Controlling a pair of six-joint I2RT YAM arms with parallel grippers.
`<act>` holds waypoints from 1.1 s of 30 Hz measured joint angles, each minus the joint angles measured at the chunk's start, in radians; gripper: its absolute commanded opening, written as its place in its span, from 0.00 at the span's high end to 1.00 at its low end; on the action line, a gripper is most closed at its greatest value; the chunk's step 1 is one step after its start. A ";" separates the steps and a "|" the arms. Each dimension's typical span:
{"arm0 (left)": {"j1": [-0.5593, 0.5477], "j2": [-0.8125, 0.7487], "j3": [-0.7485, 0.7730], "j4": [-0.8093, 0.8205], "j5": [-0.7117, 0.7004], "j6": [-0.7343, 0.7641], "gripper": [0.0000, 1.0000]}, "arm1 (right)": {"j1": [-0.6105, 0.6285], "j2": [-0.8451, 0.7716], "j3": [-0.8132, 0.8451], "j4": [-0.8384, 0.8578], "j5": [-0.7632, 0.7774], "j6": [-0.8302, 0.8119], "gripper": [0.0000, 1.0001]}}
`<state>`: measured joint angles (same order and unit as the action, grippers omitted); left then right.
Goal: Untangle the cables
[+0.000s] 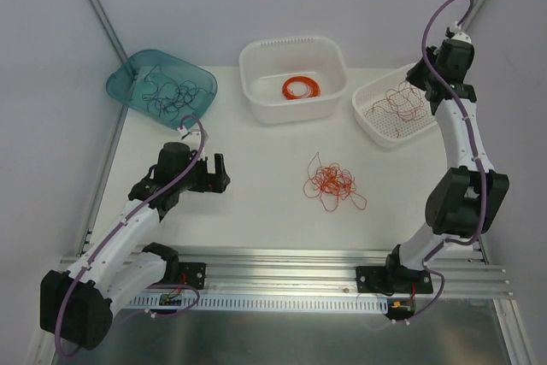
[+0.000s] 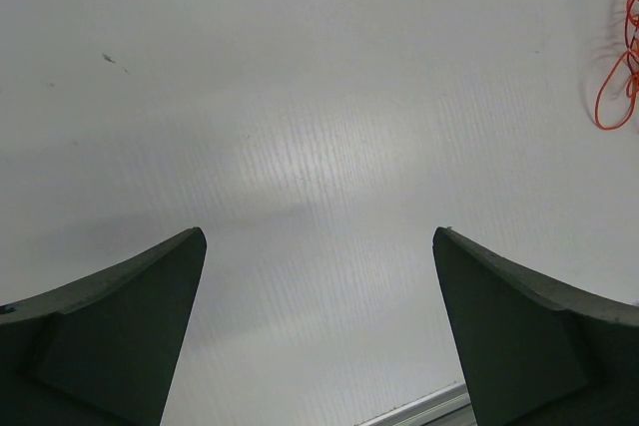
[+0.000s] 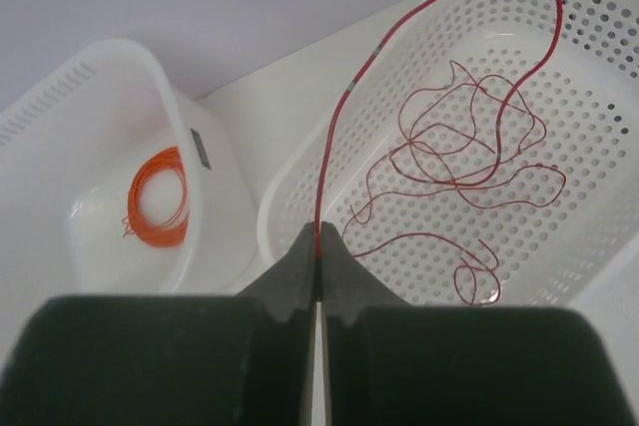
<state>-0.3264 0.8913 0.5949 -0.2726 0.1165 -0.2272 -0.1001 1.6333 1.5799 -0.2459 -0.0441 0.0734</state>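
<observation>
A tangle of thin orange-red cables lies on the white table right of centre; its edge shows at the right of the left wrist view. My left gripper hovers over bare table left of that tangle, jaws wide open and empty. My right gripper is over the perforated white basket, shut on a dark red cable. This cable arcs up from the fingertips and down into loose dark red loops in the basket. Black cables lie in the teal bin.
A white tub at the back centre holds a neatly wound orange ring coil. The aluminium rail with both arm bases runs along the near edge. Frame posts rise at the back corners.
</observation>
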 measured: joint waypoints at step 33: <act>0.000 0.065 0.001 0.008 0.063 0.002 0.01 | 0.354 -0.268 -0.400 -0.241 -0.185 -0.114 0.29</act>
<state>-0.3264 0.9562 0.5961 -0.2649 0.1791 -0.2249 0.2539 1.3655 1.1797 -0.4873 -0.2291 -0.0402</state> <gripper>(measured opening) 0.992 0.722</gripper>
